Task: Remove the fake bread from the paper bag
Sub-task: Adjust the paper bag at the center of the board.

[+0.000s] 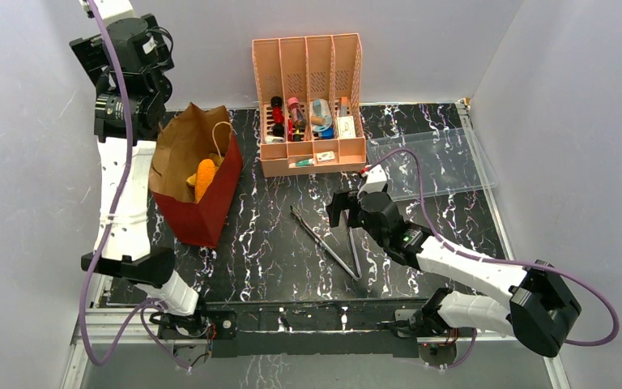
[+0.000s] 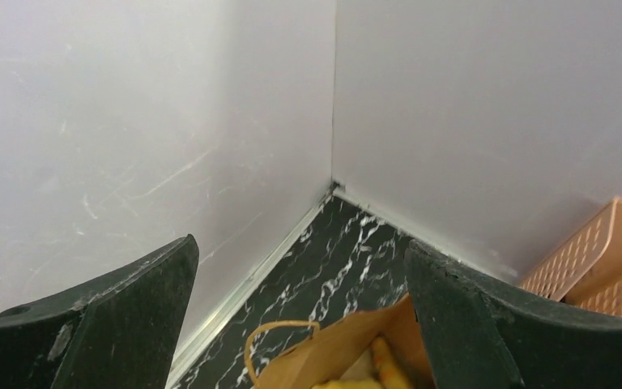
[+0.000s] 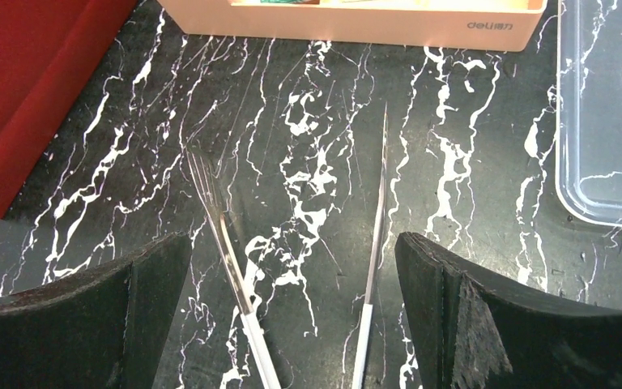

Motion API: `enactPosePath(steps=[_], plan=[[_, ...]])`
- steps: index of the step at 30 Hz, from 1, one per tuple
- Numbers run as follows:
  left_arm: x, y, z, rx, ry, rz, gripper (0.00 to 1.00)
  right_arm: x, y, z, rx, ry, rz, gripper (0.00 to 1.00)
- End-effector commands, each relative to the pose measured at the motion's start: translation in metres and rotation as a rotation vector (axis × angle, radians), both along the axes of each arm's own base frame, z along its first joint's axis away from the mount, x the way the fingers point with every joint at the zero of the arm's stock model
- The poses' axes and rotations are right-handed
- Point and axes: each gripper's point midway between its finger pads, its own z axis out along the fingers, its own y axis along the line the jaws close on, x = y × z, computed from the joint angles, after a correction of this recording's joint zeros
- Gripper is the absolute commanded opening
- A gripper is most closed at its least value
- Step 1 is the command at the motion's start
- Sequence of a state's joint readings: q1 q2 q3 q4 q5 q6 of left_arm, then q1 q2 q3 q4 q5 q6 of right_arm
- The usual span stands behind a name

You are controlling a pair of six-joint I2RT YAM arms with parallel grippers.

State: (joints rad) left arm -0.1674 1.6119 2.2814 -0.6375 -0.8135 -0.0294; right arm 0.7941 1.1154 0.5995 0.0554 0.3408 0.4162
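The paper bag, brown kraft with a red lower part, stands open at the left of the black marble table. Fake bread, orange and golden, shows inside its mouth. In the left wrist view the bag's rim and a loop handle lie below the fingers, with yellow bread just inside. My left gripper hangs open above the bag's back-left edge, holding nothing. My right gripper is open low over the table's middle, empty, with the bag's red side to its left.
A pair of metal tongs lies under the right gripper. A pink slotted organizer with small bottles stands at the back. A clear plastic tray lies at the right. Grey walls enclose three sides.
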Motion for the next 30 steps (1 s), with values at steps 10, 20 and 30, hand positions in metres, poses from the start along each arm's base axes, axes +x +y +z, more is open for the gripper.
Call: enactPosePath(steps=[10,20,30], plan=[[-0.067,0.031,-0.11,-0.124,0.319,-0.021,0.98,-0.002,0.005,0.018,0.073,-0.041,0.005,0.98],[-0.08,0.016,-0.137,-0.189,0.354,-0.122,0.98,-0.007,-0.008,0.005,0.048,-0.023,-0.03,0.98],[-0.081,0.0,-0.185,-0.27,0.418,-0.199,0.98,-0.011,-0.016,0.004,0.036,-0.016,-0.049,0.98]])
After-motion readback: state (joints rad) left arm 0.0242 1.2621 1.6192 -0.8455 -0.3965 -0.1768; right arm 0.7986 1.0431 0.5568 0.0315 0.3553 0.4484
